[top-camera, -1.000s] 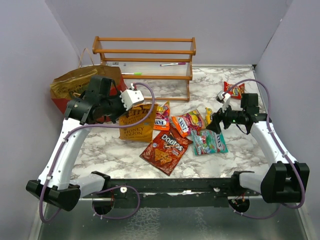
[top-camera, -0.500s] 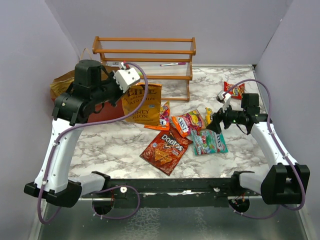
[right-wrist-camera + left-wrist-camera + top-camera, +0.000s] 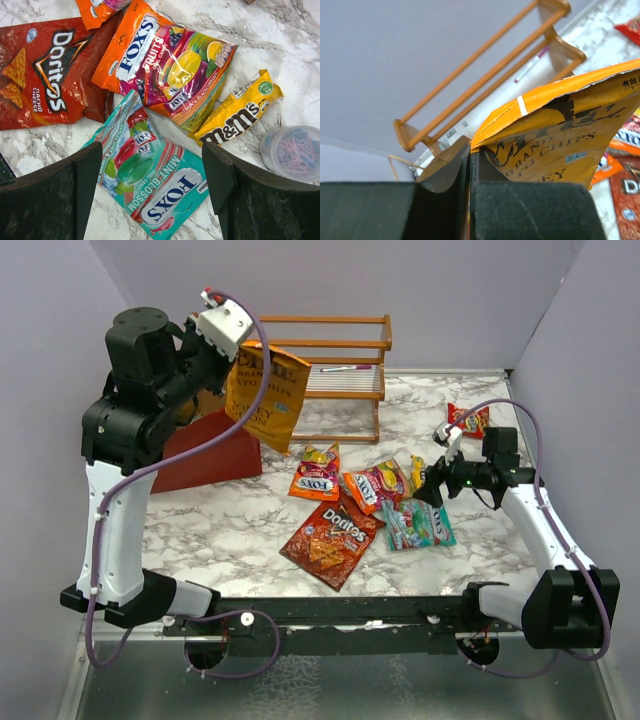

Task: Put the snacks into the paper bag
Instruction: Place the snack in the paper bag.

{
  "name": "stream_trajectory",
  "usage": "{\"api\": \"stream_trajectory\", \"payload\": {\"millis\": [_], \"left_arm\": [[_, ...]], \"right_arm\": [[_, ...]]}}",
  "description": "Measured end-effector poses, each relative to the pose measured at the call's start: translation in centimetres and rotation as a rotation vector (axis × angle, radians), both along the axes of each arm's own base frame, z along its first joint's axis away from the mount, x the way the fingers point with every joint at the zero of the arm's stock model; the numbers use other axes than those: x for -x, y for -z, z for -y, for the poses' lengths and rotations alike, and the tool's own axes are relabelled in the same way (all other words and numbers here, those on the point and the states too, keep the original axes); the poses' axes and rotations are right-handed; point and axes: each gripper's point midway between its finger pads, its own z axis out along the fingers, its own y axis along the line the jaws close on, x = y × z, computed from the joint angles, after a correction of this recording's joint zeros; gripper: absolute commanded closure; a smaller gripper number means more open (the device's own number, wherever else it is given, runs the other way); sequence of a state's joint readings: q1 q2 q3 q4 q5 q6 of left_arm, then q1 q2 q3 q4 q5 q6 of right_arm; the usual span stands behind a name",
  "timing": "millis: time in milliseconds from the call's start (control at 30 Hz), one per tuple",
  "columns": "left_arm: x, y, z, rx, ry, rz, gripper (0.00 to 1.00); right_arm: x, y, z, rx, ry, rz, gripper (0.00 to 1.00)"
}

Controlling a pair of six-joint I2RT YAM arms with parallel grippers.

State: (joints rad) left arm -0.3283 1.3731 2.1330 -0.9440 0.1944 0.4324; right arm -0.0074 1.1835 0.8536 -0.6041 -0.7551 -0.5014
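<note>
My left gripper is raised high and shut on the top edge of the large orange chips bag, which hangs in the air in front of the rack. In the left wrist view the jaws pinch that bag at its corner. The red paper bag stands below, at the left, its mouth hidden by my arm. On the table lie the Doritos bag, two orange Fox's packs, a teal mint pack and yellow M&M's. My right gripper hovers open over the teal pack.
A wooden slatted rack stands at the back with a pen on it. A small red packet and a translucent cup lie at the right. Purple walls close in on both sides.
My left arm has lifted the orange chips bag off the table and carried it up and back towards the left. The right arm has stayed still.
</note>
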Motion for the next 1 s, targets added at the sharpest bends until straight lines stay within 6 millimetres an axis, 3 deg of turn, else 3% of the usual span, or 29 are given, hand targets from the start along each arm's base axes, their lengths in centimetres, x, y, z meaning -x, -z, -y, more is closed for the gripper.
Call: {"api": "stream_trajectory", "payload": {"millis": [200, 367, 733, 1000], "left_arm": [[-0.9, -4.4, -1.5, 0.046, -0.096, 0.122, 1.00], [-2.1, -6.7, -2.7, 0.052, -0.180, 0.201, 1.00], [-6.4, -6.0, -7.1, -0.049, -0.421, 0.218, 1.00], [-6.1, -6.3, -10.9, -0.056, -0.525, 0.225, 1.00]], "right_arm": [[0.0, 0.2, 0.1, 0.005, 0.004, -0.002, 0.19], [0.0, 0.2, 0.1, 0.007, 0.006, 0.000, 0.19], [-0.1, 0.2, 0.2, 0.008, 0.007, 0.001, 0.19], [-0.1, 0.2, 0.2, 0.008, 0.007, 0.001, 0.19]]}}
